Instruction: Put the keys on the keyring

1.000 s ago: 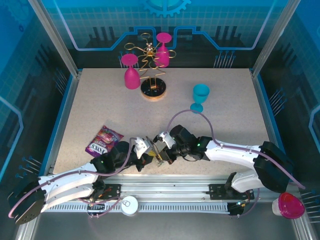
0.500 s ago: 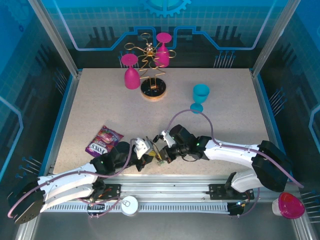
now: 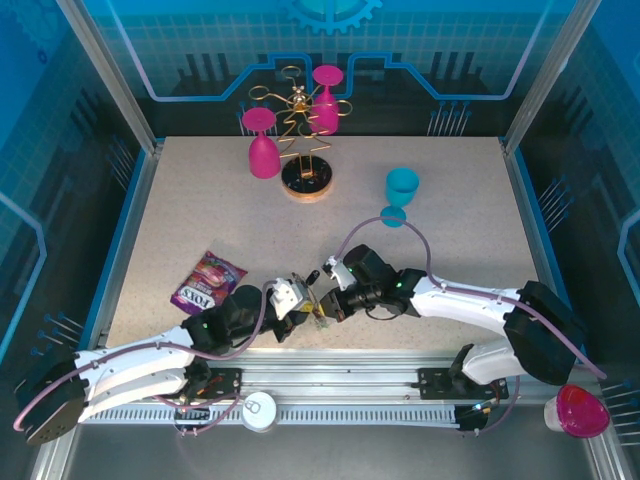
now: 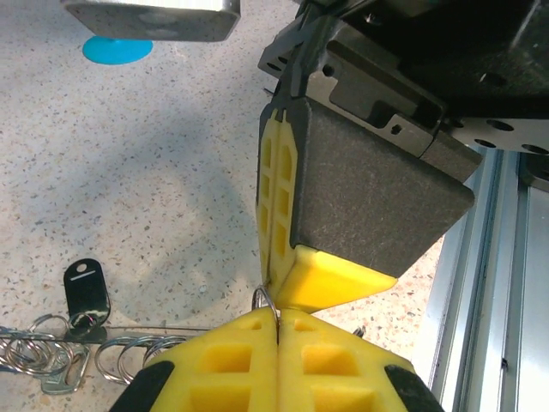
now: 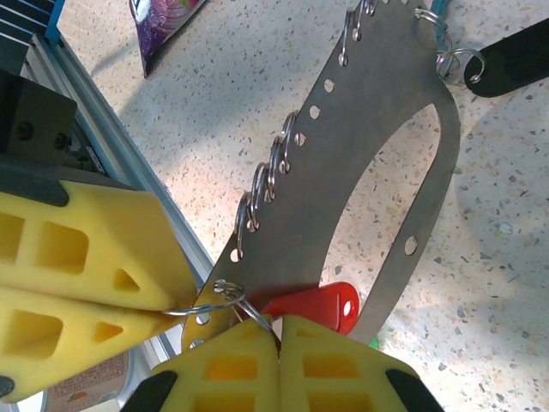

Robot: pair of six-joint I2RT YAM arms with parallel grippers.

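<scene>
Left claw (image 4: pixel 277 339) tip-to-tip with right claw (image 5: pixel 279 343)

Speckled beige tabletop (image 3: pixel 200 220), blue wall panels (image 3: pixel 330 50) with circuit graphics, aluminium frame posts (image 3: pixel 105 75), metal rail (image 3: pixel 350 385) in front

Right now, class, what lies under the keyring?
Through the opening in the keyring, speckled table shows, plus a red key head beside the right gripper. The key's blade is covered.
</scene>
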